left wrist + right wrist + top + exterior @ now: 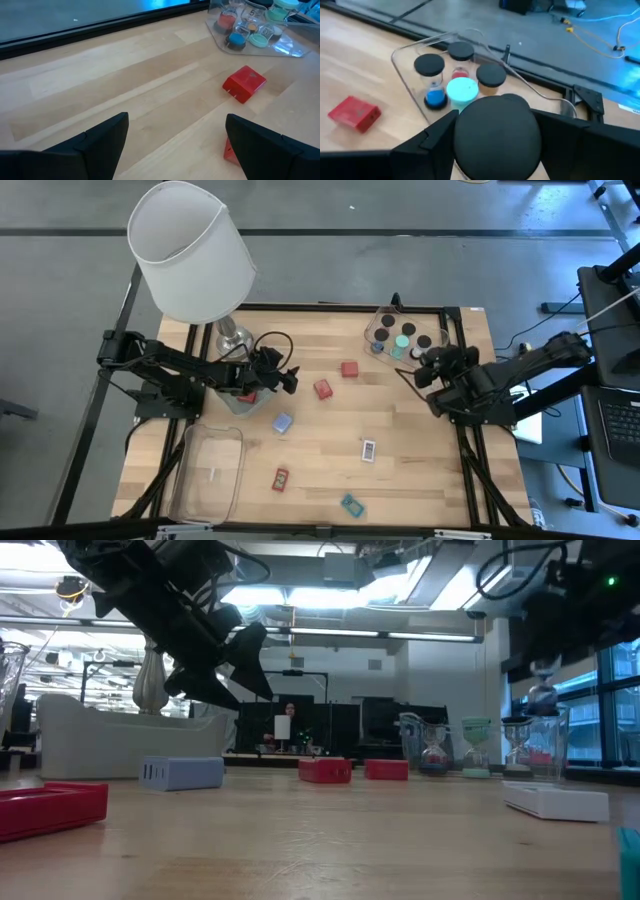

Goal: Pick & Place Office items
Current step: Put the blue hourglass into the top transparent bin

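My right gripper (497,135) is at the table's far right, beside a clear tray (385,320), and is shut on a piece with a round black cap (495,125). The tray holds several black-capped and teal-topped pieces (462,90). My left gripper (175,145) hovers open at the table's left-centre (285,375), with nothing between its fingers. Lying flat on the wood are two red blocks (348,369) (322,388), a blue block (283,422), a white-labelled bit (368,450), a small red piece (280,478) and a teal piece (350,504). My right gripper pinches the round black cap by its rim (462,127), one finger on either side. The fingers slant downward toward the tray at the far edge. The cap faces up toward the wrist camera and hides whatever hangs below it.
A white-shaded lamp (190,250) stands at the far left. A small grey-white tray (245,398) with a red piece lies below my left arm. A larger clear tray (210,470) sits at the near left. Bare wood lies mid-table.
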Available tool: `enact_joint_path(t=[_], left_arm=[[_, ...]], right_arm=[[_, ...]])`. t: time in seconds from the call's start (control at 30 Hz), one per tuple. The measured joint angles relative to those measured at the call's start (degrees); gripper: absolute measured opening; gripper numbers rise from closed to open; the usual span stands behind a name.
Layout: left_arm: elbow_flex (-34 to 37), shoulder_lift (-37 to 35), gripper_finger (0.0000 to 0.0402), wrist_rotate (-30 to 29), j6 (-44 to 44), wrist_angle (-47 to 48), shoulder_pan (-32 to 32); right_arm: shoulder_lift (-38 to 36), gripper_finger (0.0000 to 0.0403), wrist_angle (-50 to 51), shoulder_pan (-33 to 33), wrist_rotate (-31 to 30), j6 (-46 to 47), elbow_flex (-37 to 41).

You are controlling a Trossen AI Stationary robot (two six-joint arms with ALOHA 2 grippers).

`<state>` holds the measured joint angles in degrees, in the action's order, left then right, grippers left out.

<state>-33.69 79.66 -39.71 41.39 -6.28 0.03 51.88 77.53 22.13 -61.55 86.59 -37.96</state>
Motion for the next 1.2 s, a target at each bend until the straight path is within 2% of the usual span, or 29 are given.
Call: enact_joint_path(t=[0.23,0.5,0.67,0.93,1.2], left_arm=[[0.0,0.0,0.0331,-2.5,0.0,0.0,0.0],[0.0,0.0,0.0331,-2.8,0.7,0.0,0.0],[0.0,0.0,0.0331,-2.8,0.8,0.0,0.0],[0.0,0.0,0.0331,-3.3,0.9,0.0,0.0],[0.0,0.0,0.0331,-3.3,0.9,0.0,0.0]], right_arm=[[0.0,0.0215,-6.5,-3.6,-0.8,-0.2,5.0],[0.0,0.0215,-24.1,-7.2,1.1,-11.9,11.9],[0.0,0.0215,-25.3,-10.9,1.3,-14.2,12.8],[0.0,0.0215,-30.5,-15.8,6.6,-19.7,14.3],[0.0,0.0215,-34.9,-20.8,8.3,-22.8,14.5]])
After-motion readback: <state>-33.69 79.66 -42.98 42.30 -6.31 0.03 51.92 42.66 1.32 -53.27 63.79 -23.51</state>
